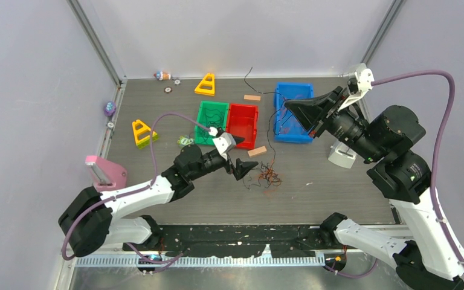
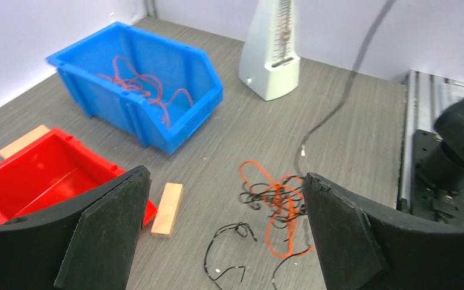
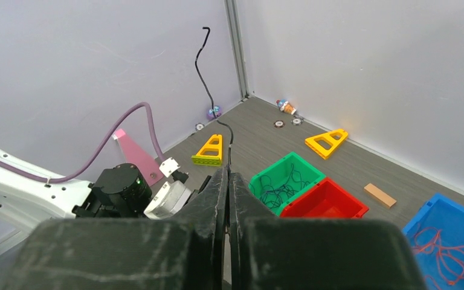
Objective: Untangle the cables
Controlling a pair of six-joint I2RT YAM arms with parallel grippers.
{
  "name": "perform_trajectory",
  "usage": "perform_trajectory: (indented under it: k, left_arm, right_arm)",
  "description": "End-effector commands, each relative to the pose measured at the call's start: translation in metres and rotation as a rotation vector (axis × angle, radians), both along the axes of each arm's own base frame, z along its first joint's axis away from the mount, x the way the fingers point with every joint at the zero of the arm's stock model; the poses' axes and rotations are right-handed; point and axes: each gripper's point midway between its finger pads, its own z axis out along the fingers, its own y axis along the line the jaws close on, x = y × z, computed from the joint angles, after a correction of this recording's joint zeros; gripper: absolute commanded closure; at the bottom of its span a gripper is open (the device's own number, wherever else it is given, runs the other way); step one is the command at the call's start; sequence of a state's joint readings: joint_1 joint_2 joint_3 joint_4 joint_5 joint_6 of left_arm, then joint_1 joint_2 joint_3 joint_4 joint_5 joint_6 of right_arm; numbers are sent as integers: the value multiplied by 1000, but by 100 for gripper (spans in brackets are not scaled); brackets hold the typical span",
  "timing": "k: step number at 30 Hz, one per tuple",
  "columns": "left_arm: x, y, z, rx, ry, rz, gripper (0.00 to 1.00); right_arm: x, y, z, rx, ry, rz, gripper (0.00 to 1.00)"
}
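A tangle of orange-red and black cables (image 1: 270, 176) lies on the grey table, and in the left wrist view this tangle (image 2: 278, 199) sits just inside the right finger. A loose black strand (image 2: 229, 248) lies beside it. My left gripper (image 1: 241, 154) (image 2: 226, 175) hovers open over them with nothing between its jaws. My right gripper (image 1: 287, 105) (image 3: 228, 172) is raised over the blue bin (image 1: 305, 136) and shut on one thin black cable (image 3: 204, 66), which dangles down to the table (image 2: 338, 103). Orange-red strands (image 2: 139, 84) lie in the blue bin, and dark strands (image 3: 281, 184) in the green bin (image 1: 200, 130).
A red bin (image 1: 242, 124) stands between the green and blue ones. Two wooden blocks (image 1: 252, 97) (image 1: 257, 151) lie near the bins. Yellow triangles (image 1: 206, 84) (image 1: 142, 132), a pink object (image 1: 106, 172) and a white stand (image 1: 342, 156) sit around the table.
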State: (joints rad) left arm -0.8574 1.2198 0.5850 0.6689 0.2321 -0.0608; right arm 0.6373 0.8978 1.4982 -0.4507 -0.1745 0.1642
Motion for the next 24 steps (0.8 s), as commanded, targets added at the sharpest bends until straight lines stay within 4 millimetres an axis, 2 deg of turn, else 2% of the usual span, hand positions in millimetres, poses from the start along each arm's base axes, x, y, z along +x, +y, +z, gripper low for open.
perform_trajectory:
  k: [1, 8, 11, 15, 19, 24]
  left_arm:
    - [-16, -13, 33, -65, -102, -121, 2]
    - [-18, -38, 31, -51, -75, -191, 2]
    - [-13, -52, 20, 7, -44, -177, 8]
    - [-5, -60, -1, 66, 12, -139, 18]
    - [1, -60, -20, 88, 68, -101, 33]
    - [-1, -66, -47, 111, 166, -114, 52]
  right_arm:
    - [-2, 1, 15, 29, -30, 11, 95]
    - [-2, 3, 17, 38, -34, 20, 95]
    - [-3, 3, 19, 44, -37, 24, 95]
    - [-5, 0, 24, 55, -50, 19, 95]
    - [-8, -9, 33, 71, -81, -16, 95]
    - [-12, -27, 58, 95, -144, -83, 95]
